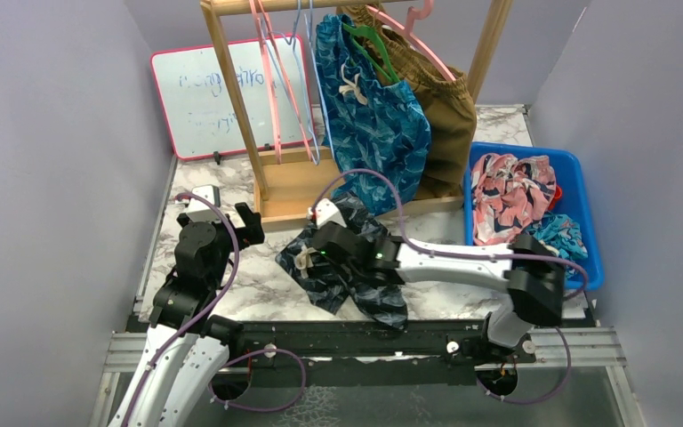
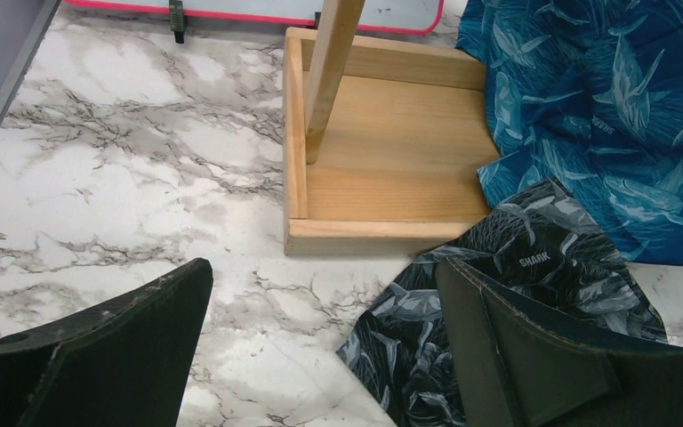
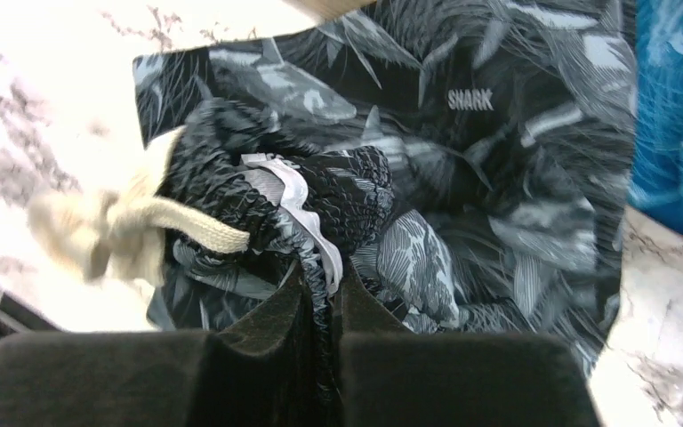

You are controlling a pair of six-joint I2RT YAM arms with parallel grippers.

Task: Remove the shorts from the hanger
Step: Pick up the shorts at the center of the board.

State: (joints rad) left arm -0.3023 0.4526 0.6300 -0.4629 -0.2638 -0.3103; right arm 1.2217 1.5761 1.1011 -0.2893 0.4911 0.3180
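Marble tabletop (image 1: 258, 286), lavender walls (image 1: 44, 133).

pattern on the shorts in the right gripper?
The black shorts carry a grey shark-and-leaf print, with a cream drawstring. Best seen in the right wrist view.

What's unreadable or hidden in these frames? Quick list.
- Whiteboard writing, top view: too faint and small to read.
- Brown shorts, top view: largely behind the teal-blue shorts; rack top cut by the frame edge.
- Bin contents under the pink shorts, top view: covered.
- Right pincer, right wrist view: shut on the black shorts; how much fabric it pinches is hidden inside the grip.
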